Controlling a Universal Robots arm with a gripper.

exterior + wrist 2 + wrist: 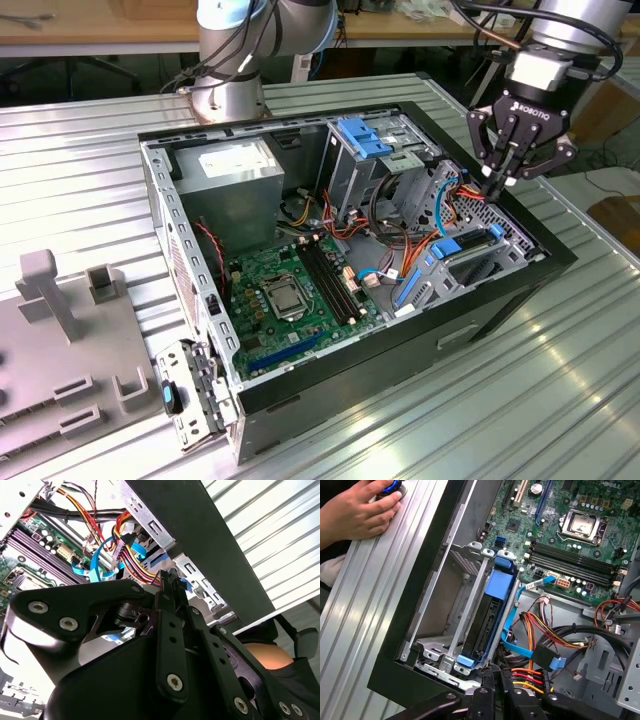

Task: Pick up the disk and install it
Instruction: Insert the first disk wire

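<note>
Hovering over the drive cage [465,587], pincer [497,182] closed on a power cable's connector.
It hangs above the computer case [400,370] at the exterior view's right end; in the first wrist view the disk [480,625] stands on edge in the cage slot, just beyond the tips, long axis running away from them toward the motherboard [570,555].

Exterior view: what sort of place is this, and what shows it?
Likely a robotics lab: an open computer case lies on a ribbed metal table, a robot arm mounted beside it, wooden workbenches beyond.
</note>
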